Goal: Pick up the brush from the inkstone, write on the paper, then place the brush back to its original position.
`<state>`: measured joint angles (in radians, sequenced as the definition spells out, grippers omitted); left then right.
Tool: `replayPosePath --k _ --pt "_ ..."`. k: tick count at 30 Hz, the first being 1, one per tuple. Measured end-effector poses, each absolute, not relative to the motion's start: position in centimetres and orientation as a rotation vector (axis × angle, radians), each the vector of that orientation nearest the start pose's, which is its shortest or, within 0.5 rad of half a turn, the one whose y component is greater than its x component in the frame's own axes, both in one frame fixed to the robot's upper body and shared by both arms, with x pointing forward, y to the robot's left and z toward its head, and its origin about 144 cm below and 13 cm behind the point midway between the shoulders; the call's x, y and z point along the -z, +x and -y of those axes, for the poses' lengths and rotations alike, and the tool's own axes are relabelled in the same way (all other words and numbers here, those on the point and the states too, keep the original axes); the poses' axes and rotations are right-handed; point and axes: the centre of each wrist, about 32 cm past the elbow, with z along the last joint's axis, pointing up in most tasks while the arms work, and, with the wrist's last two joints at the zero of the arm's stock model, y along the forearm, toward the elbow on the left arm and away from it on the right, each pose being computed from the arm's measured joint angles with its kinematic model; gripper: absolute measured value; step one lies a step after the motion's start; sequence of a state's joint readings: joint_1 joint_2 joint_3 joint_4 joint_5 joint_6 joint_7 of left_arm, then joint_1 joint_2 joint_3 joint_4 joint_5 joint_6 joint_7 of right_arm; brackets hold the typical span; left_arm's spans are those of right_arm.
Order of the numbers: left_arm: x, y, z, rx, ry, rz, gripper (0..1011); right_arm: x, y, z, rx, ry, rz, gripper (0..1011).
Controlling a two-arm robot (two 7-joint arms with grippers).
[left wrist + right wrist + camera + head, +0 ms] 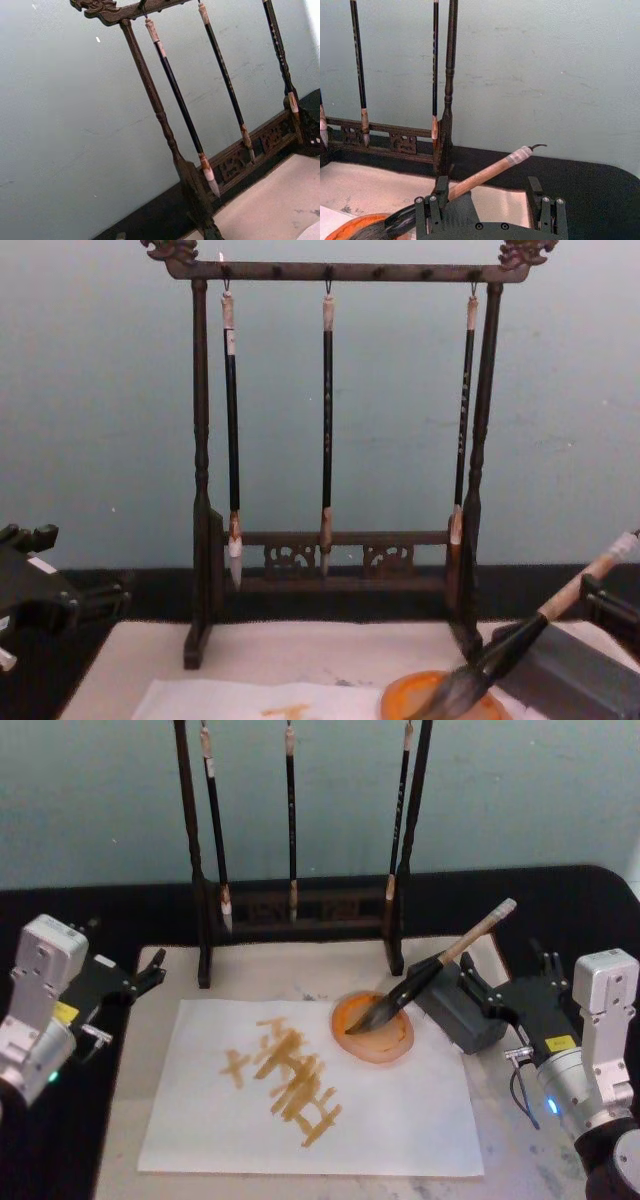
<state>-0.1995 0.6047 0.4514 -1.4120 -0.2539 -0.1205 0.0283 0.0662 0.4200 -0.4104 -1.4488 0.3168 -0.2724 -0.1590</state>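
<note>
The brush (430,970) rests with its bristles in the orange inkstone (395,1042) and its tan handle leaning up over a grey block (455,1010). My right gripper (503,970) is open just behind that block, at the handle's right, holding nothing. In the right wrist view the brush (485,175) slants across in front of the open right gripper (487,200), close to one of its fingers (440,192). The paper (400,1120) lies on the beige mat and bears orange-yellow strokes. My left gripper (153,970) is open at the mat's far left corner, away from everything.
A dark wooden rack (300,910) with three thin hanging brushes stands at the back of the beige felt mat (260,970). The table around the mat is black. The chest view has the rack (340,540) behind the inkstone (410,698) and the brush (530,635).
</note>
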Motion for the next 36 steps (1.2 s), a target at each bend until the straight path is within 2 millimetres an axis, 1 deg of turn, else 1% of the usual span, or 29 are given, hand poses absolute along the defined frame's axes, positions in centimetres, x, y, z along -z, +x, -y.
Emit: replayPosePath --k 36 --pt "-113.98 48.86 -30.97 -1.248 0.304 0.285 1010 -110.31 45.22 24.63 1.378 -0.002 0.127 1000"
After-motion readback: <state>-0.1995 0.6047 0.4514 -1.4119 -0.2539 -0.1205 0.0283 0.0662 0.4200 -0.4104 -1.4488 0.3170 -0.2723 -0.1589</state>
